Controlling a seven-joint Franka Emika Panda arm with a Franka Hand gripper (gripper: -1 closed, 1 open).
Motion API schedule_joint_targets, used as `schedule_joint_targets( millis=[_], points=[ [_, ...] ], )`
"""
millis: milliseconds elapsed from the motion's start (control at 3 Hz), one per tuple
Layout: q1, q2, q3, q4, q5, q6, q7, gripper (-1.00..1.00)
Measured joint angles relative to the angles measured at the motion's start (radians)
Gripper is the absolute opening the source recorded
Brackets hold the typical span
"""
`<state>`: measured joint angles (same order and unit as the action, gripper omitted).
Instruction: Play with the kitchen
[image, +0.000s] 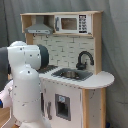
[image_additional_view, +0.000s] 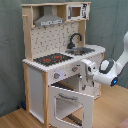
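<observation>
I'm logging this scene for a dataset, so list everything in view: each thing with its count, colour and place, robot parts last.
Light wood and white toy kitchen: one, in the middle in both exterior views.
Grey range hood: one, top shelf, above the stove.
White toy microwave: one, top shelf beside the hood.
Black curved faucet: one, behind the sink.
Metal sink basin: one, grey, set in the counter.
Stove with red rings: one, black, on the counter at the second exterior view's left.
White oven door: one, swung open below the stove.
Dark curtain: one, behind the kitchen.
Wooden floor: light brown, underneath.
White robot arm: one, beside the kitchen.
Gripper: one, white, by the open oven.
</observation>
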<state>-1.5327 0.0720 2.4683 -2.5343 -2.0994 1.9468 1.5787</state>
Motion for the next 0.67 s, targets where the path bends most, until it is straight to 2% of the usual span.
schedule_joint_targets(
  millis=[333, 667],
  points=[
    [0.000, -0.029, -0.026, 0.040, -0.033, 0.080, -0.009, 1.00],
    [0.000, -0.039, -0.046, 0.071, -0.072, 0.129, -0.077, 1.00]
  ],
)
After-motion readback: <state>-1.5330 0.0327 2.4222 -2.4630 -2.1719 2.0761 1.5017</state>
